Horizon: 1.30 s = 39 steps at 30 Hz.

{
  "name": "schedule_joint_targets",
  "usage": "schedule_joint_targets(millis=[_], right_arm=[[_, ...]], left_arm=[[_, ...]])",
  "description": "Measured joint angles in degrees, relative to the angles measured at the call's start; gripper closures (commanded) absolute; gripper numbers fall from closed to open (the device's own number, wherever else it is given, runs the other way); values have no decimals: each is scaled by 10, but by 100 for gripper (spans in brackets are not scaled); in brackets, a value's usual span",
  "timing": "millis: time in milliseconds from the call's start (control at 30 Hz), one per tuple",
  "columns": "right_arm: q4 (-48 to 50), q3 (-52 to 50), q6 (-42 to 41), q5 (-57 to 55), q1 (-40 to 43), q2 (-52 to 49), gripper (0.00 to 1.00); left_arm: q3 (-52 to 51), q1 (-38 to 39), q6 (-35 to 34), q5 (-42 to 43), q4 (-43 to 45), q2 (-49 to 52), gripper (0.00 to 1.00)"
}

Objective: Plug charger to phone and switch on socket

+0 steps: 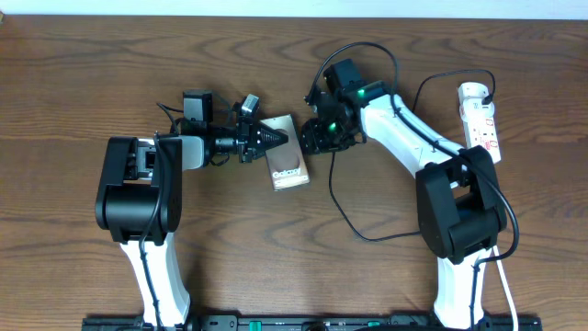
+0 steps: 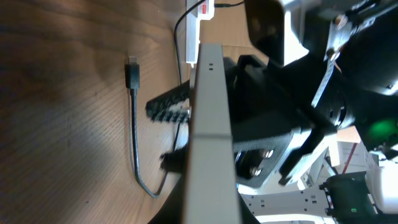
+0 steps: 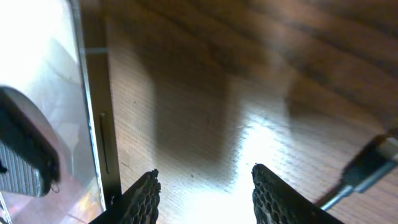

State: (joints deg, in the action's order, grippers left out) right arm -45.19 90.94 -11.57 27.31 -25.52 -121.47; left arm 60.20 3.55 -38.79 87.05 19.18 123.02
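The phone (image 1: 288,166) is held above the table with its brownish "Galaxy" screen up. My left gripper (image 1: 277,140) is shut on its upper left end; in the left wrist view the phone's pale edge (image 2: 209,124) runs between the jaws. My right gripper (image 1: 318,138) is open and empty just right of the phone (image 3: 43,87), its fingers (image 3: 208,186) over bare wood. The charger (image 1: 345,214), a thin black cable, loops from there toward the socket (image 1: 480,115). Its connector tip (image 3: 373,163) lies on the table outside my right finger and also shows in the left wrist view (image 2: 132,73).
The socket, a white strip, lies along the right edge of the table, and its far end shows in the left wrist view (image 2: 202,9). Both arm bases stand at the front. The table's back edge meets a pale wall.
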Motion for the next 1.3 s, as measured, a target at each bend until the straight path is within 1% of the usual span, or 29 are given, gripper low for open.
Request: schedule_joint_targets(millis=[433, 1000, 1300], right_arm=[[5, 0, -23, -4, -6, 0, 54], [18, 0, -44, -38, -14, 0, 53], [18, 0, -46, -43, -15, 0, 54]], left_arm=[[0, -1, -4, -3, -10, 0, 93], [0, 15, -4, -10, -11, 0, 92], [0, 21, -6, -10, -12, 0, 93]])
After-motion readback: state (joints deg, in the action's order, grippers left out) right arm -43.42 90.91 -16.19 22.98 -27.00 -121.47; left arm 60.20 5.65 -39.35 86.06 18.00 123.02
